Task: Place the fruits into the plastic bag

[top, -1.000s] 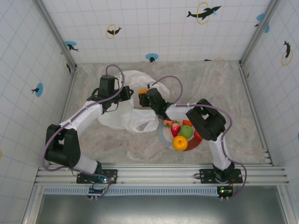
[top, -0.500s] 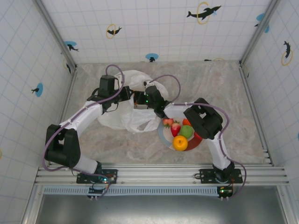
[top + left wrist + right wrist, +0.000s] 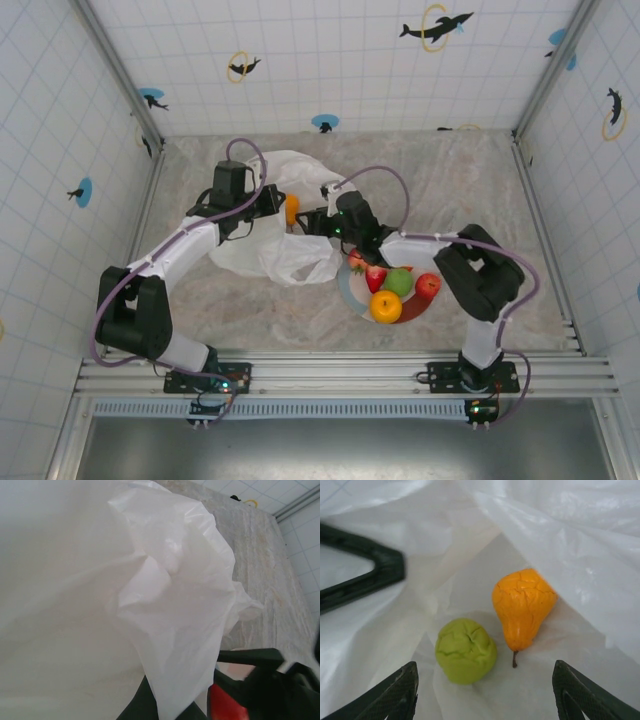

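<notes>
My right pincer [image 3: 485, 666] is spread wide with nothing between its fingers, poised at the mouth of the plastic bag [image 3: 275, 255]. Just ahead of it, down inside the bag, lie an orange pear [image 3: 522, 605] and a green fruit [image 3: 465, 650], side by side and apart from my fingers. My left pincer [image 3: 268, 206] is pressed together on a fold of the bag's rim, lifting it so the mouth gapes toward my right.

I judge the step in hand to be the end of a drop-off: two pieces are in, and more wait behind my right pincer on the plate [image 3: 345, 292]: a strawberry [image 3: 376, 277], a green apple [image 3: 400, 281], a red apple [image 3: 428, 286] and an orange [image 3: 385, 306]. The next move calls for backing straight out of the bag without snagging the film, then swinging to the plate.

Film drapes close over my right pincer and to its right side; my elbow hangs to the right of the plate. The counter [image 3: 470, 180] beyond the plate gives open room.
</notes>
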